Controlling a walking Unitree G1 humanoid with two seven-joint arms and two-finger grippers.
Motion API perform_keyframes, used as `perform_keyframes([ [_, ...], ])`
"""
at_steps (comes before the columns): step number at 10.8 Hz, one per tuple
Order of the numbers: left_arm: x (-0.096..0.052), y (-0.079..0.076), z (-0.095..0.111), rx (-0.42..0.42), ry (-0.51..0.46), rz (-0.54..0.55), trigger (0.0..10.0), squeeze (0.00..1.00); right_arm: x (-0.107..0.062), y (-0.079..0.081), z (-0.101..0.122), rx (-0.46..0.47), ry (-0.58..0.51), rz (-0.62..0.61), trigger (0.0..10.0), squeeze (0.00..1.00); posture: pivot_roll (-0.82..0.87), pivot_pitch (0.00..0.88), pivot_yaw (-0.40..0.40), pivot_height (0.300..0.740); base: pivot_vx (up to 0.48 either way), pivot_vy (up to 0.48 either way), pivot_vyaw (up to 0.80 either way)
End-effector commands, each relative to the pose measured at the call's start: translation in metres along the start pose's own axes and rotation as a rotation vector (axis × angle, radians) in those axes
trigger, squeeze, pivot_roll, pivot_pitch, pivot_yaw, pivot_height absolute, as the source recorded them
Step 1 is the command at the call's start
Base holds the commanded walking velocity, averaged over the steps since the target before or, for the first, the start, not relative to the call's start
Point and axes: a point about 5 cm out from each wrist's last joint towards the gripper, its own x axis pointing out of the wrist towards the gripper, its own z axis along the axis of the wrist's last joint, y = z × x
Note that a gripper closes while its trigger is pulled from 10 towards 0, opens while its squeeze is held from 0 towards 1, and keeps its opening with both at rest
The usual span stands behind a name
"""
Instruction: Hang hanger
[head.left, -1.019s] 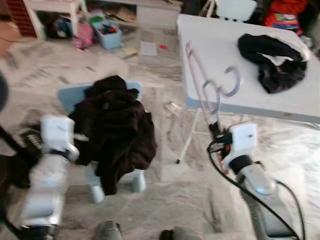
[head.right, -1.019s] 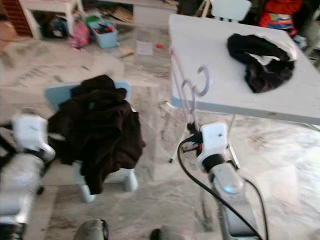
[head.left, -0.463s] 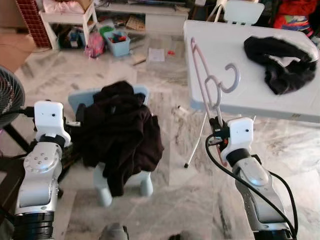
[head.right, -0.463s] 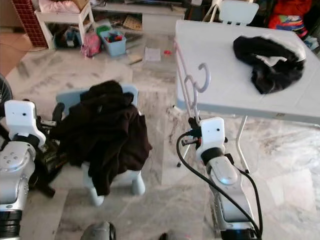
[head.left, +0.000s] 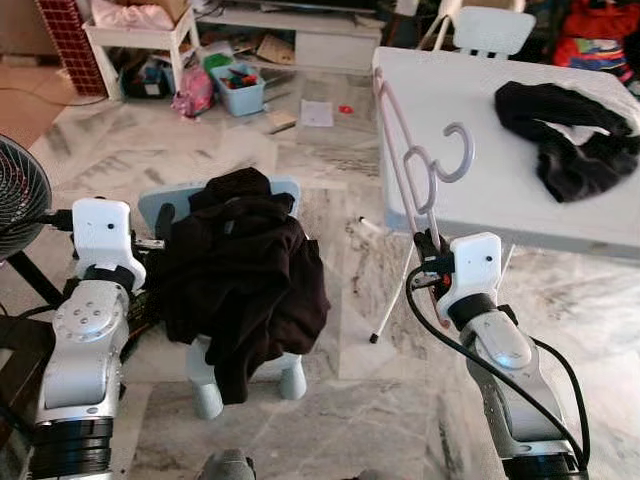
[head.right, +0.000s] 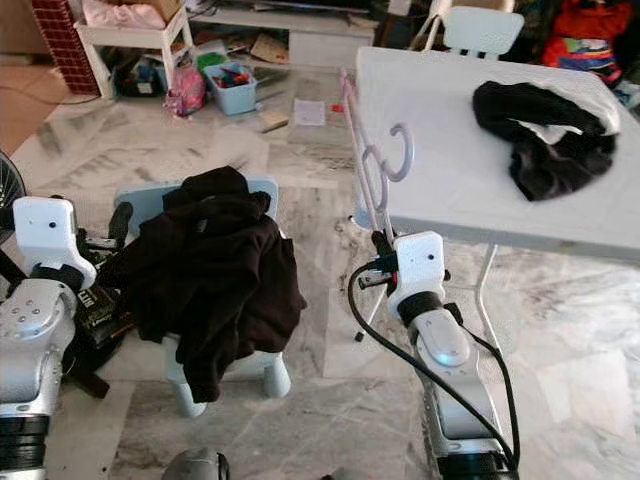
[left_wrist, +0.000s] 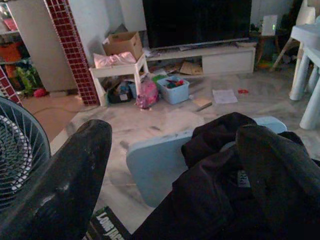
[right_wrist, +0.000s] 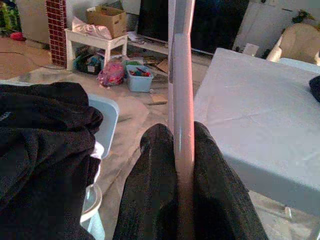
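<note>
Right hand (head.left: 432, 262) clamped on the pink hanger (head.left: 405, 150), long axis rising upright from it beside the white surface (head.left: 480, 160); left hand (left_wrist: 175, 180), fingers apart, sits farther off.

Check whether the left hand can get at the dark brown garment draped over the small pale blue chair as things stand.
Probably yes. The left hand, fingers apart, sits right beside the dark brown garment on the small pale blue chair, with nothing between them. The right hand is shut on the pale pink hanger.
</note>
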Motion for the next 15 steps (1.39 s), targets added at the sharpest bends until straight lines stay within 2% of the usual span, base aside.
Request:
perform_keyframes([
  [1,0.0005,-0.0014,-0.0027,-0.006,0.013,-0.001,10.0,0.00,0.0012,-0.0030,0.0033,-0.009,-0.016,-0.001,10.0,0.00,-0.01,0.000,-0.054,0.740,0.296,0.000,0.00],
  [3,0.0006,-0.0026,-0.0038,-0.021,0.022,0.002,10.0,0.00,0.0004,-0.0027,0.0004,-0.012,-0.002,-0.005,10.0,0.00,-0.01,0.000,-0.055,0.740,0.141,0.172,0.00],
  [10,0.0017,-0.0060,-0.0058,-0.047,0.042,0.011,10.0,0.00,0.0010,-0.0029,-0.0014,-0.016,0.005,-0.012,10.0,0.00,-0.01,0.000,-0.050,0.740,0.000,0.473,0.00],
  [11,0.0032,-0.0060,-0.0041,-0.018,0.025,0.029,10.0,0.00,0.0012,-0.0029,-0.0017,-0.017,0.006,-0.013,10.0,0.00,-0.01,0.000,-0.050,0.740,0.000,0.000,0.00],
  [15,0.0019,-0.0098,-0.0072,-0.046,0.029,-0.024,10.0,0.00,0.0043,-0.0044,0.0001,-0.024,-0.005,-0.023,10.0,0.00,-0.01,0.000,-0.054,0.740,0.069,0.000,0.00],
])
